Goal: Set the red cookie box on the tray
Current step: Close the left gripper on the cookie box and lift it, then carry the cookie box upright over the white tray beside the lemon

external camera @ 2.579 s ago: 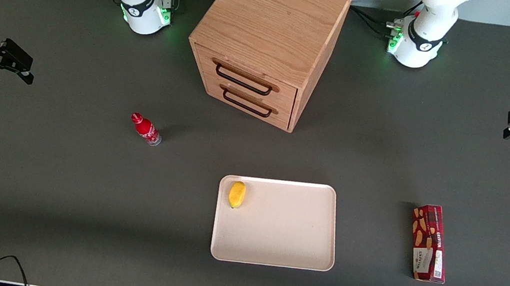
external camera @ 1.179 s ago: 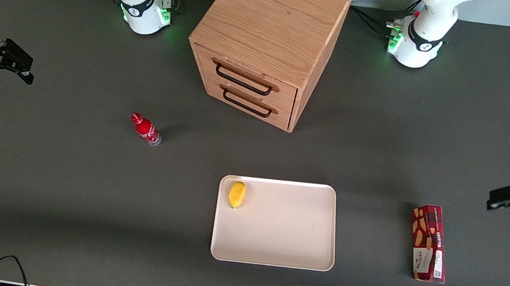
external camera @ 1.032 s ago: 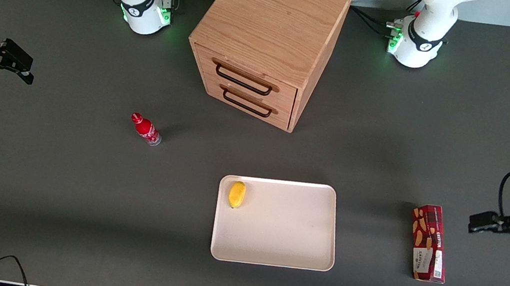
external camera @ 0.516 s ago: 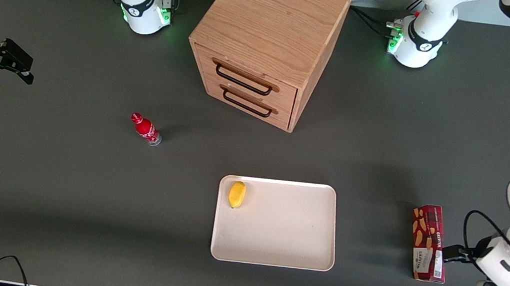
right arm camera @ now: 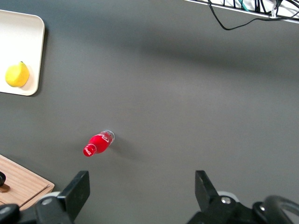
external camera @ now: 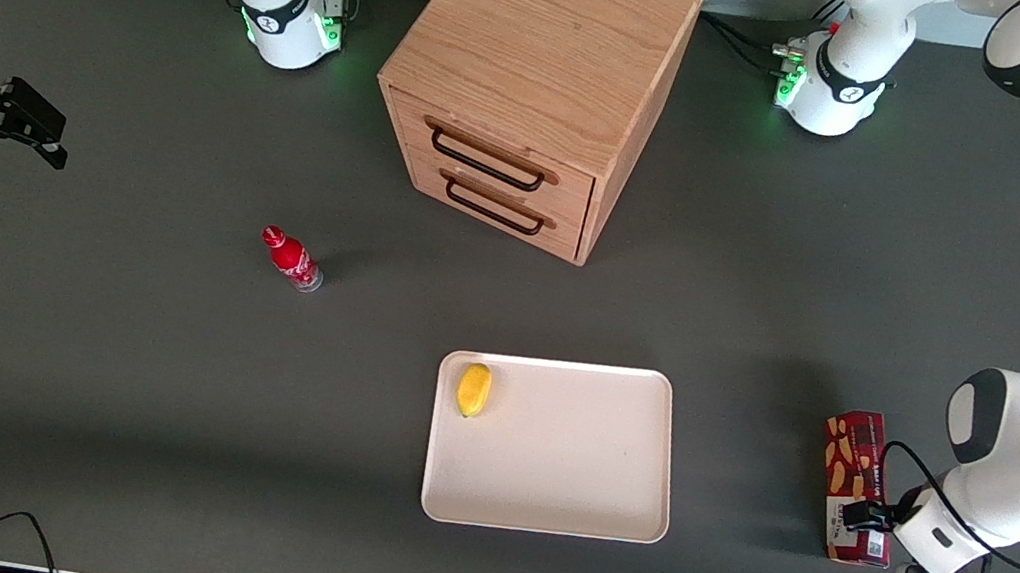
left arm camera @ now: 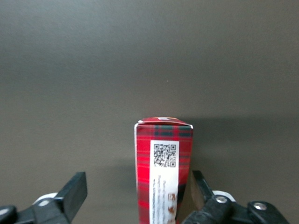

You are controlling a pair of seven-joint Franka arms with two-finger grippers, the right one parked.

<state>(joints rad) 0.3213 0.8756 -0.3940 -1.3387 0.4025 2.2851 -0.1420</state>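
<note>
Gripper (left arm camera: 135, 205) fingers spread wide astride the cookie box (external camera: 857, 480), whose long axis runs straight ahead between them, well apart from the tray (external camera: 540, 524).

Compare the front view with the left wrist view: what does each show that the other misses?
Only the front view shows the tray holding a lemon, the wooden drawer cabinet and the small red bottle. Only the left wrist view shows the QR code label on the red cookie box, between open fingers. Both show the box and the tool at it.
</note>
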